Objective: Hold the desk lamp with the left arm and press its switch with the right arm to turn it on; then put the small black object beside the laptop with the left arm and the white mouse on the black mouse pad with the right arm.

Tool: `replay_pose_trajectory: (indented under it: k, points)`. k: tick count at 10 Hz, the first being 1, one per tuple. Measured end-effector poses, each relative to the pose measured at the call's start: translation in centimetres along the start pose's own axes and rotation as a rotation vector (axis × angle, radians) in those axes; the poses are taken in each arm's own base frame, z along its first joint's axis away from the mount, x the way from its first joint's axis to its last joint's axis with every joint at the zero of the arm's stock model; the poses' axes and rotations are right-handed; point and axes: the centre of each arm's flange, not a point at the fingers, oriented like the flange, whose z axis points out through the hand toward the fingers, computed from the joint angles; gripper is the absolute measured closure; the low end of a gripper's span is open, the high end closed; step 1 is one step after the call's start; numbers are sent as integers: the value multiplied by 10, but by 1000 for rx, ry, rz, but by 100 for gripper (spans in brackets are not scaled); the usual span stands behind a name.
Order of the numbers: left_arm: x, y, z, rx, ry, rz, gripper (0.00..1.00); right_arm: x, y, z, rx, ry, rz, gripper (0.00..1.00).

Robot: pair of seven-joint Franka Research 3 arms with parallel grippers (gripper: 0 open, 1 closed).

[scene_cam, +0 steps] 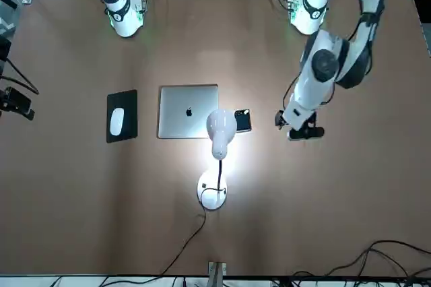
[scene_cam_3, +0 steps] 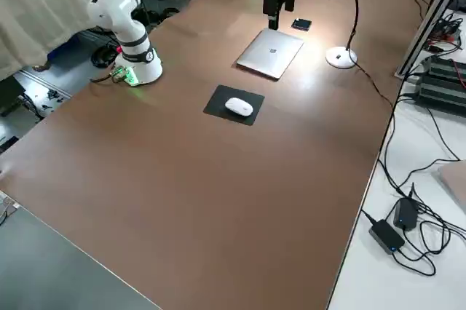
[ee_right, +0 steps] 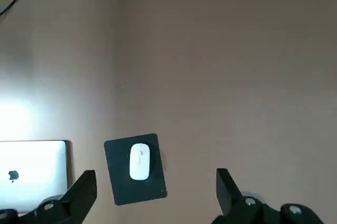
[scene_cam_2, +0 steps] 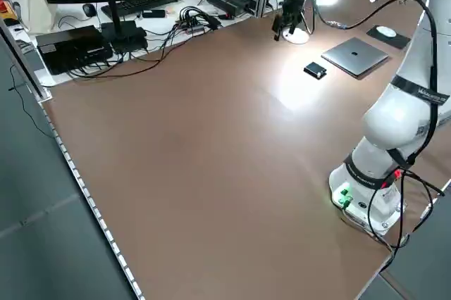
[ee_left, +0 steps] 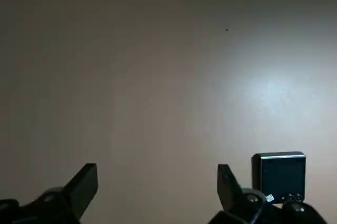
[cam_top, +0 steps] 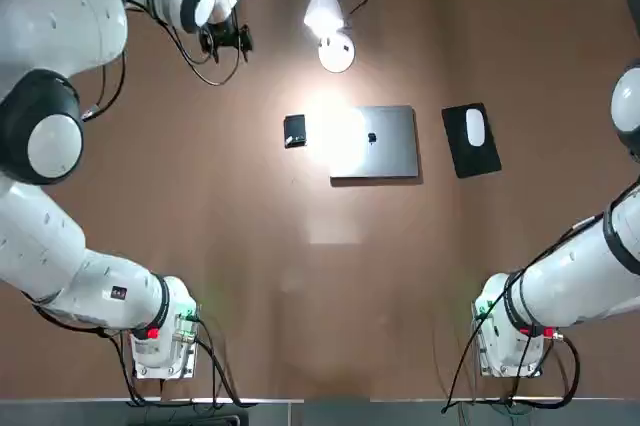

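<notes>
While the left gripper (ee_left: 158,195) hovers wide open and empty near the small black block (ee_left: 283,176), the lit lamp (scene_cam: 221,129) stands apart from it. The right gripper (ee_right: 157,197), also wide and empty, hangs high above the table.

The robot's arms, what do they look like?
They're both white and rounded, with dark bands at the joints and black cables dangling along them. The left claw and right claw are black, each with two chunky fingers.
</notes>
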Motion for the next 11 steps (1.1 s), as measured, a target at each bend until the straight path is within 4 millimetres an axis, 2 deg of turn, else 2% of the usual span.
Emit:
replay_pose_trajectory:
  k: [3, 5, 6, 8, 10, 11]
  points:
    - [17, -66, -90, 28, -8, 61, 0, 0, 3, 0, -10, -2, 4, 0]
    - [28, -98, -159, 30, -10, 81, 0, 0, 4, 0, -10, -3, 6, 0]
    - [29, -111, -185, 11, 3, 81, 0, 0, 4, 0, -10, -3, 5, 0]
    - [25, -132, -219, -25, 8, 78, 0, 0, 3, 1, -10, -3, 3, 0]
    - [19, -134, -254, -29, -9, 80, 0, 0, 1, 1, -9, -2, 0, 0]
    - [18, -134, -262, -27, -31, 80, 1, 0, 0, 1, -9, -2, -2, 0]
